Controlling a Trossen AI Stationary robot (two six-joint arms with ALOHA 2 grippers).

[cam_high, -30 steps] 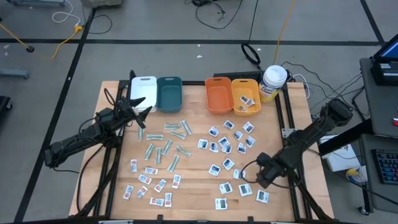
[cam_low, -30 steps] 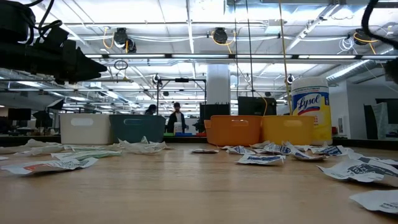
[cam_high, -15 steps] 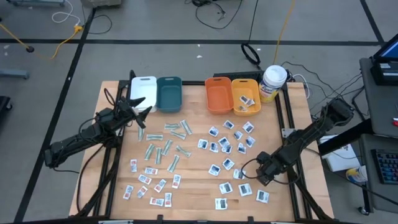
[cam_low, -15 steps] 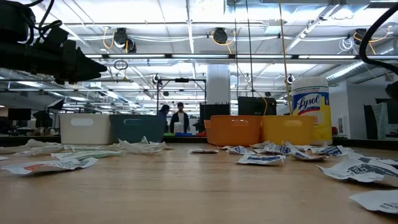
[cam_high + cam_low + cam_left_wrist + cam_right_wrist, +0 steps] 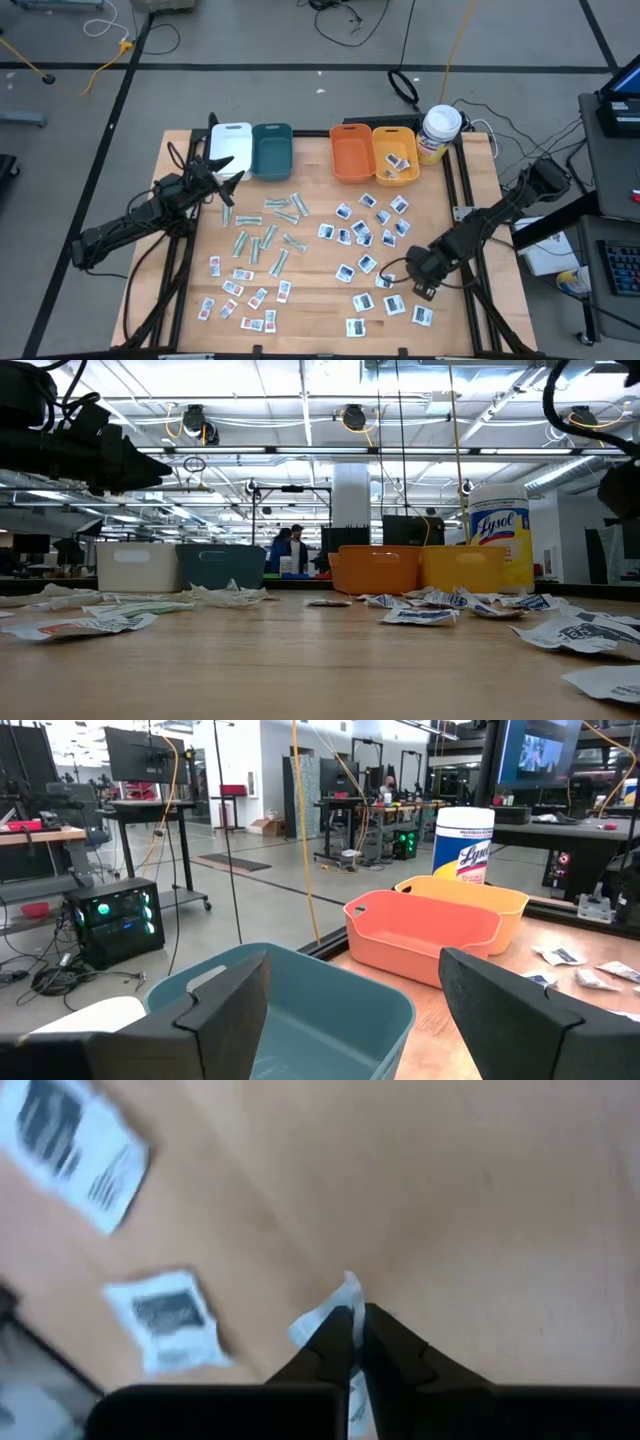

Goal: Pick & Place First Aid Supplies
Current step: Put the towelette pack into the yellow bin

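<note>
The right hand (image 5: pixel 355 1342) has just clenched on one of the white packets with dark print (image 5: pixel 345 1302): a second ago its fingers stood apart over the counter (image 5: pixel 310 270) near the 4 o'clock part of the scatter, and now the wrist view shows the two dark fingertips pinched together with a corner of the packet sticking up between them. In the overhead view the right hand (image 5: pixel 418 270) has also drifted a little toward the middle of the counter. That suggests the pick is made (or at least started), and what remains for this piece is, I judge, the lift and the carry to one of the bins at 12 o'clock, perhaps the yellow bin (image 5: pixel 395 148), which already holds a few similar packets. The grip looks thin, only an edge, so the packet could slip on the way. The left hand (image 5: pixel 222 172) has not moved; it hangs released, fingers (image 5: pixel 232 1010) wide apart, at about 10 o'clock just short of the teal bin (image 5: pixel 272 150) and white bin (image 5: pixel 231 140). The rest of the first aid supplies (image 5: pixel 300 255) lie spread across the counter, pale-green strips (image 5: pixel 262 238) near the centre-left and red-printed packets (image 5: pixel 240 295) toward 7 o'clock.
</note>
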